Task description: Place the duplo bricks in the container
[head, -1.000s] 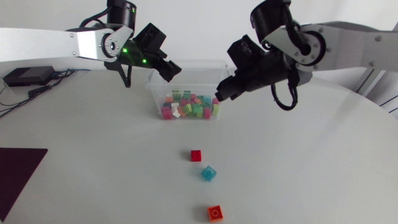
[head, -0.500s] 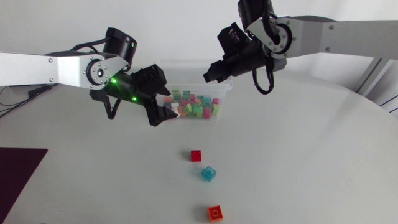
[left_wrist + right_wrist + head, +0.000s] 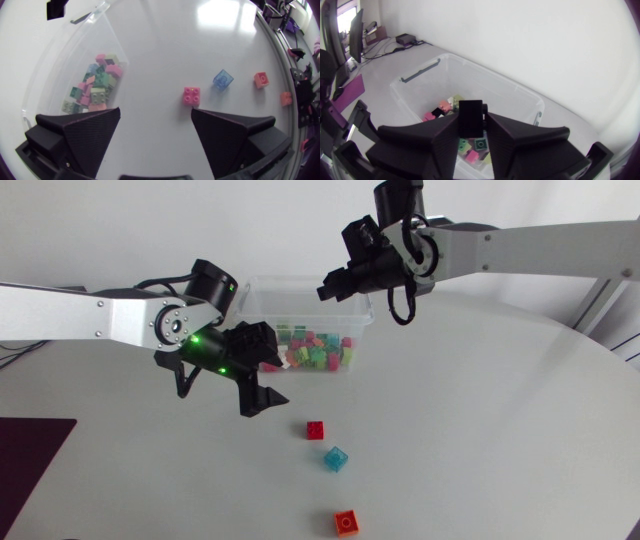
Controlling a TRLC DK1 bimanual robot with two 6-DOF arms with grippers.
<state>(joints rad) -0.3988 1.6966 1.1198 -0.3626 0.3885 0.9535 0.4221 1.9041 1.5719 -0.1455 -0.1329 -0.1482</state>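
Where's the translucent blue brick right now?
Head view: the translucent blue brick lies loose on the table between the red brick and the orange brick, nearer the red one, outside the container.

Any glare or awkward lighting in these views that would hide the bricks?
Left wrist view: a bright glare patch on the table beyond the blue brick, hiding no bricks. Right wrist view: the dark block in the right claw barely stands out from it. Head view: even light, no glare.

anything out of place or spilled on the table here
Four bricks lie loose on the white table, outside the clear plastic container: a red brick, a translucent teal brick and two orange bricks, in a ragged line in front of it. The container stands upright; nothing looks damaged.
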